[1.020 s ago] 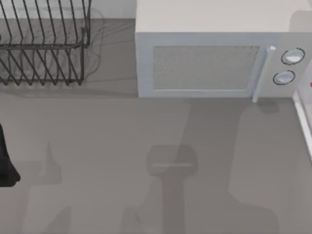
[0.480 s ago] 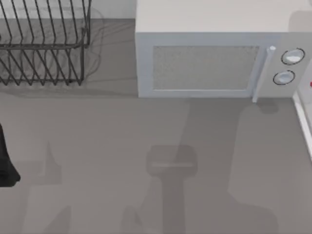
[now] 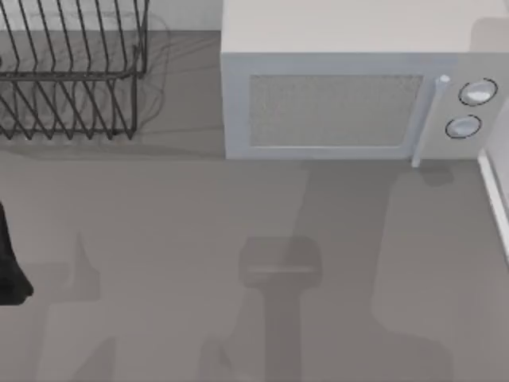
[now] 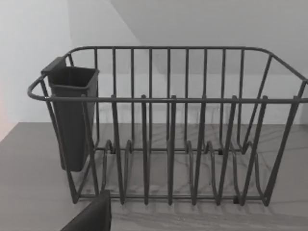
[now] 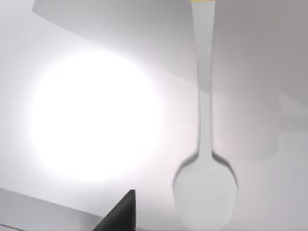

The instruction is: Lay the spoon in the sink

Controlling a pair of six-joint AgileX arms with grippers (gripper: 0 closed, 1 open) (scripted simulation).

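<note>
In the right wrist view a pale grey spoon (image 5: 204, 185) with a yellow-tipped handle lies on a smooth, brightly lit white surface, its bowl toward the camera. A dark corner of my right gripper (image 5: 120, 214) shows beside the spoon's bowl, apart from it. The white rim of the sink (image 3: 495, 199) runs along the table's right edge in the top view. My left arm (image 3: 6, 267) is parked at the table's left edge. A dark corner of my left gripper (image 4: 91, 216) faces the dish rack.
A grey wire dish rack (image 3: 71, 72) with a dark cutlery cup (image 4: 72, 115) stands at the back left. A white microwave (image 3: 350, 87) with its door shut fills the back middle and right. Bare grey table lies in front of both.
A small red spot at the top view's right edge, beside the microwave, is gone. The shadow at the right has shifted slightly. The left arm has not moved.
</note>
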